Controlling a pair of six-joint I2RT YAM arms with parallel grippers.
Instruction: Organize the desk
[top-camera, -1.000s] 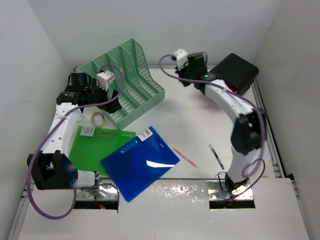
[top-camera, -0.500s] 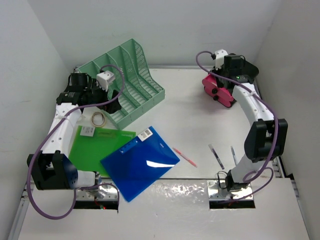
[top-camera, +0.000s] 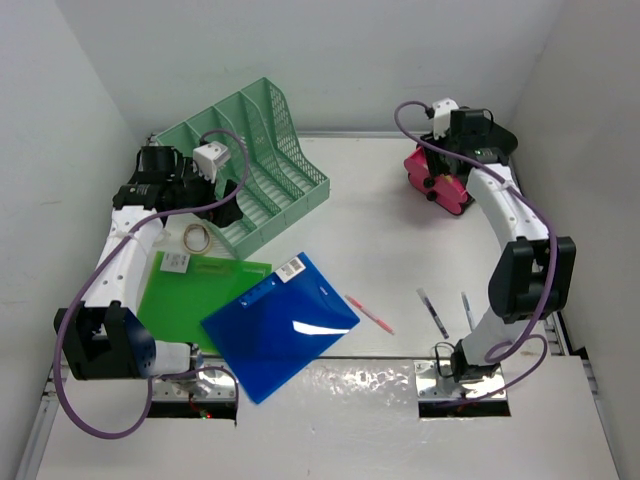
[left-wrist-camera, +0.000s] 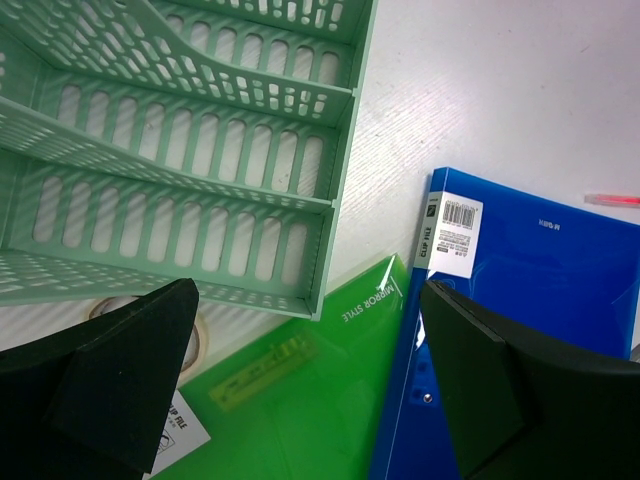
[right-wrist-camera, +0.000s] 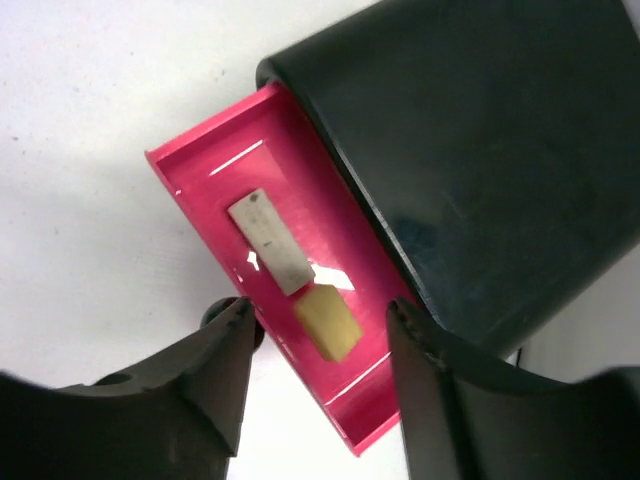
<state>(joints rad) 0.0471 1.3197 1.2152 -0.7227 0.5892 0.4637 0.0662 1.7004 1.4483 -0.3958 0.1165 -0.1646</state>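
Observation:
The white desk (top-camera: 400, 250) holds a blue folder (top-camera: 280, 325) overlapping a green folder (top-camera: 190, 290). A pink pen (top-camera: 370, 313) lies to their right. My left gripper (left-wrist-camera: 310, 400) hangs open over the green folder (left-wrist-camera: 300, 420), beside the end of the mint rack (left-wrist-camera: 180, 150), with nothing between its fingers. My right gripper (right-wrist-camera: 318, 308) stands open above the pulled-out pink drawer (right-wrist-camera: 200, 175) of the black box (right-wrist-camera: 480, 150). A yellow block (right-wrist-camera: 328, 322) and a grey strip (right-wrist-camera: 270, 240) lie in the drawer, clear of the fingers.
The mint rack (top-camera: 250, 160) stands at the back left with a tape roll (top-camera: 197, 237) at its near side. The drawer box (top-camera: 440, 185) sits at the back right. Two dark strips (top-camera: 433, 312) lie near the right arm's base. Metal rails edge the desk.
My right arm swung from the desk's back middle over to the drawer box, then its jaws opened above the pink drawer. The left arm has not moved.

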